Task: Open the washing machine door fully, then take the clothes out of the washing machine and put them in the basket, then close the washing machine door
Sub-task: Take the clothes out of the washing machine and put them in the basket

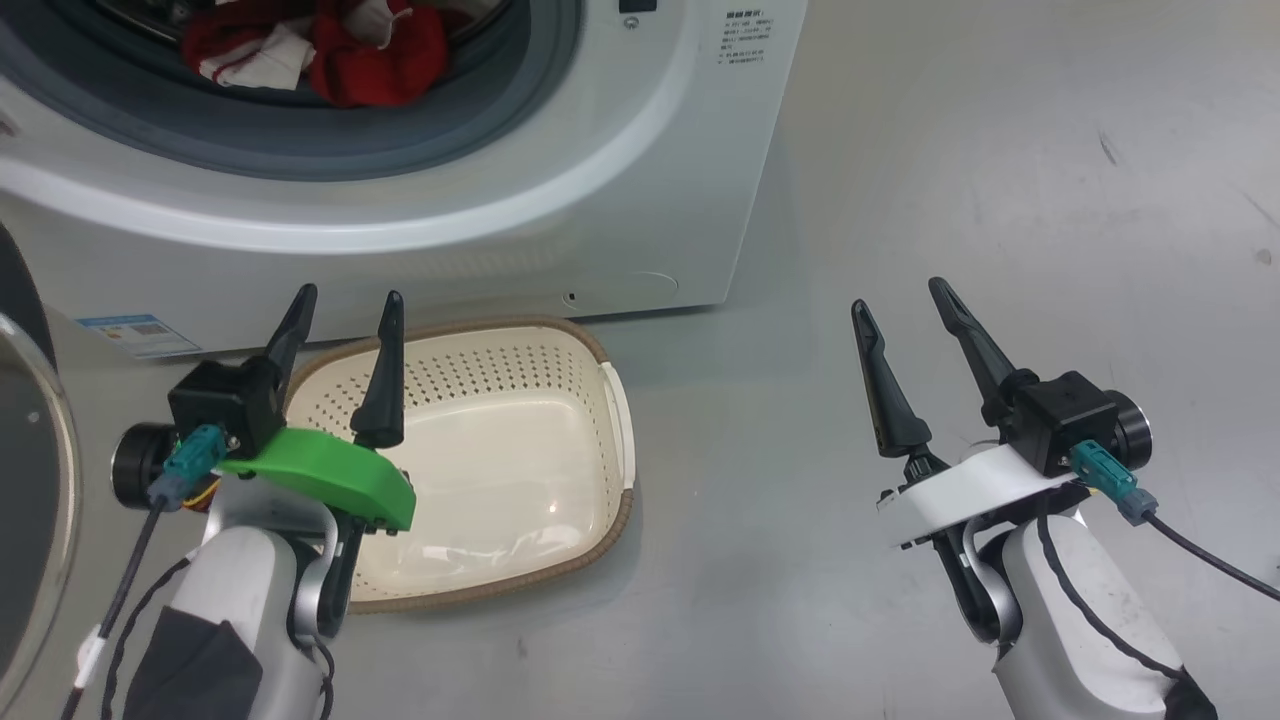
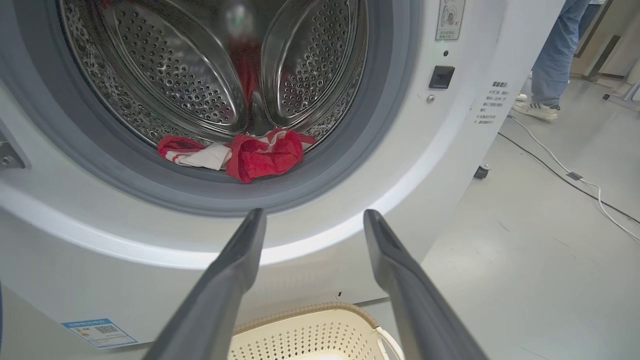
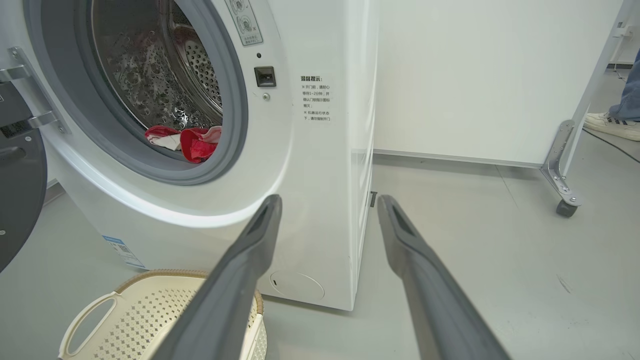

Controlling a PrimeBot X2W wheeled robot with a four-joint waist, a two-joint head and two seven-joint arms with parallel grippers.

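looking at this one, the washing machine door point(image 1: 25, 470) is swung out at the left and the washing machine point(image 1: 600, 200) mouth is wide open. the clothes point(image 2: 245, 152) are bunched at the bottom front of the drum, right against the grey rubber ring point(image 2: 200, 197). the basket point(image 1: 500, 365) sits on the floor, tucked against the machine's lower front edge under the mouth, and it looks empty. so i'd say we're at the grab-the-laundry step.

the left gripper point(image 1: 349, 294) hangs over the basket's left edge, jaws spread wide, nothing in them. the right gripper point(image 1: 898, 294) is over the floor well past the machine's right corner, also spread wide and empty.

stuff i'd worry about from here:

- the pile sits so close to the rubber ring that a low reach could pinch the seal along with the fabric, or snag a fingertip in the fold.
- it looks like more than one garment. a shallow pinch on the red lump probably lifts one piece and leaves the white-striped bit behind.
- floppy cloth dragged over the lip can slip out or trail. the basket is small, so a sloppy drop lands half on the rim or on the floor beside it.
- the left arm is close to the open door. swinging the elbow outward could bump it partway shut.
- lowering the left arm carelessly could shove the basket along the floor, away from under the mouth.
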